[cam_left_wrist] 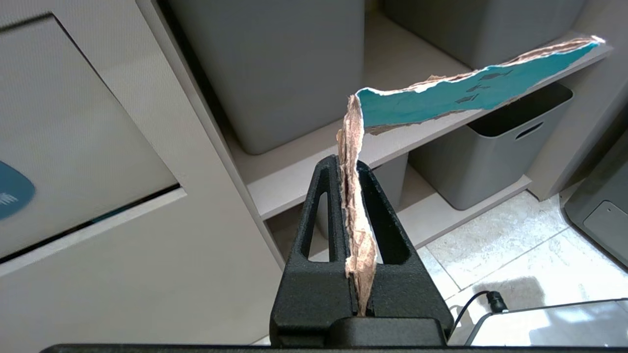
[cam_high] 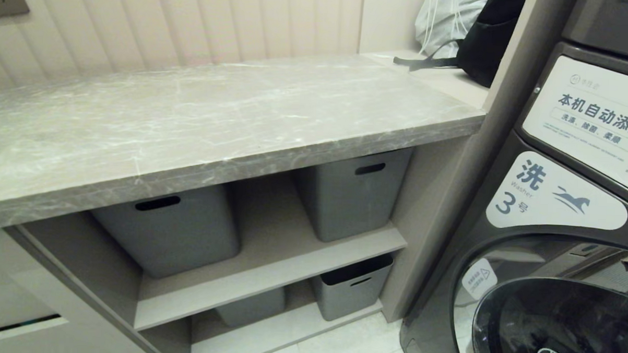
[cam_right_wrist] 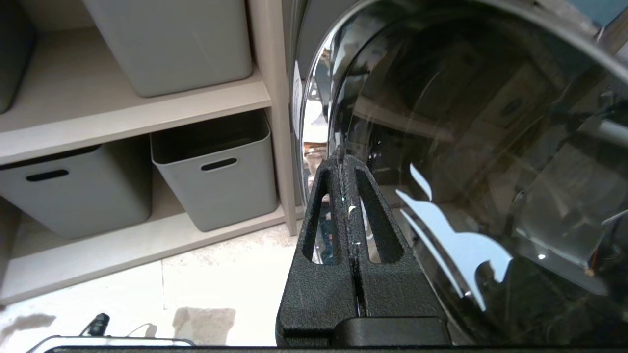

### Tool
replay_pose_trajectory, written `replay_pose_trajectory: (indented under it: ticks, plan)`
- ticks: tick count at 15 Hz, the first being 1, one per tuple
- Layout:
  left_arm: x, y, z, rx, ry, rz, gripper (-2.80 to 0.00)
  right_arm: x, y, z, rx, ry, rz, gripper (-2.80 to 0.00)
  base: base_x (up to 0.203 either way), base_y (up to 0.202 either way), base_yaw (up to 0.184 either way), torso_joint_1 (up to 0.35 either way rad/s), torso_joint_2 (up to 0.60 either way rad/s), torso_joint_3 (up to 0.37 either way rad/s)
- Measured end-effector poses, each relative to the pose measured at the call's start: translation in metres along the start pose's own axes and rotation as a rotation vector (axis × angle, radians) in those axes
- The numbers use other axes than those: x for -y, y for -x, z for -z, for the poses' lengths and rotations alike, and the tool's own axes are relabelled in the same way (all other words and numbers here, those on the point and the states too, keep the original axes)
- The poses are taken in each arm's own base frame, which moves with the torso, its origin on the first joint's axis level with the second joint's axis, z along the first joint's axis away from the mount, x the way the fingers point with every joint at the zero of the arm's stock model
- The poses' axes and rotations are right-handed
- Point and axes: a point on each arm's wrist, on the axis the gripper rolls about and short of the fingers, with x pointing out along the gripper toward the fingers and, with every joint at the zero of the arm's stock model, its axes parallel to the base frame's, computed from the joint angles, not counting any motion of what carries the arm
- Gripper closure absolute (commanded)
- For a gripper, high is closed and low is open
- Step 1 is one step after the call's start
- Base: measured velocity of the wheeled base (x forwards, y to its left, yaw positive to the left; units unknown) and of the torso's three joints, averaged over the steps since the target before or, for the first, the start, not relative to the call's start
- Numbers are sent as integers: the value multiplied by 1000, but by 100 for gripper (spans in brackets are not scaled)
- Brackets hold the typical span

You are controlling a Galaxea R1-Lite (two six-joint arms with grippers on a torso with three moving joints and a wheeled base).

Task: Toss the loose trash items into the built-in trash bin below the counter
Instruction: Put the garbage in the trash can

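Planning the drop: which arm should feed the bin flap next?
Left. Left gripper is already shut on the teal-faced cardboard scrap, with the bin flap beside it. Right gripper is shut, empty, facing the washer door.

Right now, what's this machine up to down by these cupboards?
It is clearing rubbish. The left claw is clamped on a torn cardboard scrap with a teal-blue face, held in front of the shelves of grey baskets. The beige flap of the built-in trash bin is close beside it, with only a thin gap along its edge, and the scrap has not gone in yet. The right claw is shut and empty, parked by the washing machine door. The counter shows no scraps.
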Motion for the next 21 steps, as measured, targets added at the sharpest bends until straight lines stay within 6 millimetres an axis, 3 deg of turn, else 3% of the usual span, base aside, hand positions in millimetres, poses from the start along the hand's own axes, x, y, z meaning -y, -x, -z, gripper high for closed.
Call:
replay_pose_trajectory:
  ticks: [17, 21]
  plan:
    - [0, 0, 0, -1, 8, -5, 0, 0, 0, 0, 1, 7, 1, 0, 0, 0, 0, -1, 3, 1]
    - [0, 0, 0, -1, 8, -5, 0, 0, 0, 0, 1, 8, 1, 0, -1, -6, 147, 0, 1, 5]
